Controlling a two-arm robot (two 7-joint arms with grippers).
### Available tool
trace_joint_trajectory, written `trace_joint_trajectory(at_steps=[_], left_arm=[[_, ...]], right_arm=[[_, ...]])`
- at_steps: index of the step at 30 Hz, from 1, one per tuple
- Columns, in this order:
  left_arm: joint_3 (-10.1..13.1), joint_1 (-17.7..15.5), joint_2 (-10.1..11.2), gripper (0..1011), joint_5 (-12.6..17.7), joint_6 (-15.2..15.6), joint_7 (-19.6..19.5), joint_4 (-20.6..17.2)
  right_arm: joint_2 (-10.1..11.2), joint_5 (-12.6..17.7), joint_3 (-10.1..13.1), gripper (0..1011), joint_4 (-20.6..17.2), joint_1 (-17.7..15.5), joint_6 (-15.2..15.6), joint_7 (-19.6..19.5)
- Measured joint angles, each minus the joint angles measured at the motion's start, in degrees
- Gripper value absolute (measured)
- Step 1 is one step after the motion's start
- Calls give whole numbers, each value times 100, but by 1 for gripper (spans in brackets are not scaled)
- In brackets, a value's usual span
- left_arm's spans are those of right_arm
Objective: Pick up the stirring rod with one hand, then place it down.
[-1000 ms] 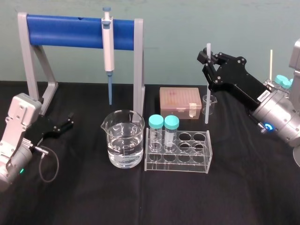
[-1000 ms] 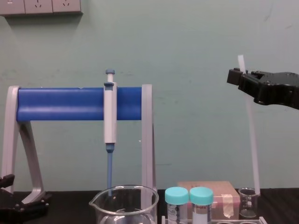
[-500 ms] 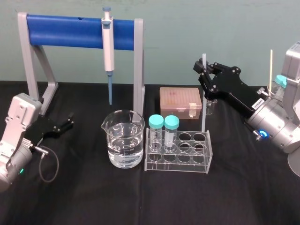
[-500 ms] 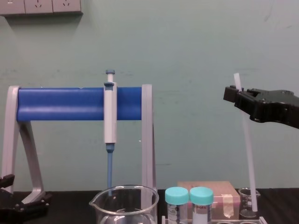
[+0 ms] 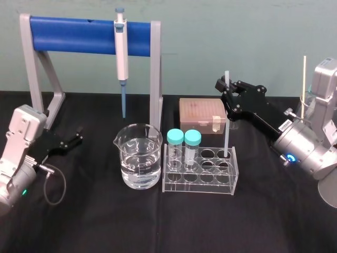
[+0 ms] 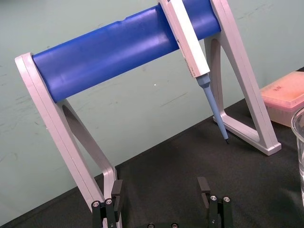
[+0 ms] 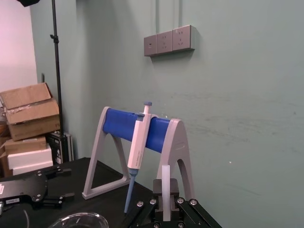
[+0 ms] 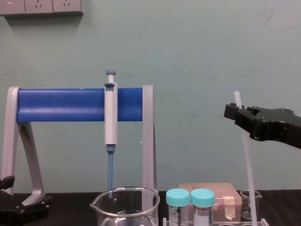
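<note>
Right gripper (image 5: 228,90), clamped on the stirring rod (image 5: 226,132) near its top, hangs it at the 3 o'clock end of the rack (image 5: 199,187); any tilt could snag a hole rim. Left gripper (image 5: 73,140) idles open, 9 o'clock.

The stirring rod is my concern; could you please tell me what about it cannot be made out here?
Chest view: the stirring rod's lower end is cut off by the bottom edge.
Head view: whether its tip touches the rack's floor is too small to tell.
Right wrist view: the rod below the right tool is hidden by that tool's own body.
</note>
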Motion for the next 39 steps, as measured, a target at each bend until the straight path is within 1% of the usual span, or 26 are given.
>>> trace_joint_trajectory(at_steps=[3,10,20,33,39], left_arm=[[0,0,0,1000,0,0,0,0],[0,0,0,1000,0,0,0,0],[0,0,0,1000,0,0,0,0],[0,0,0,1000,0,0,0,0],[0,0,0,1000,0,0,0,0]], right_arm=[[-36,-12,-2,80,99,8,-99,12],[-178,-36,24,80,384,39,-447,117],[-318,4,50,79,668,81,-735,276],[-376,-190,16,80,908,116,-789,285],[-403,-219,11,79,976,115,-771,278]])
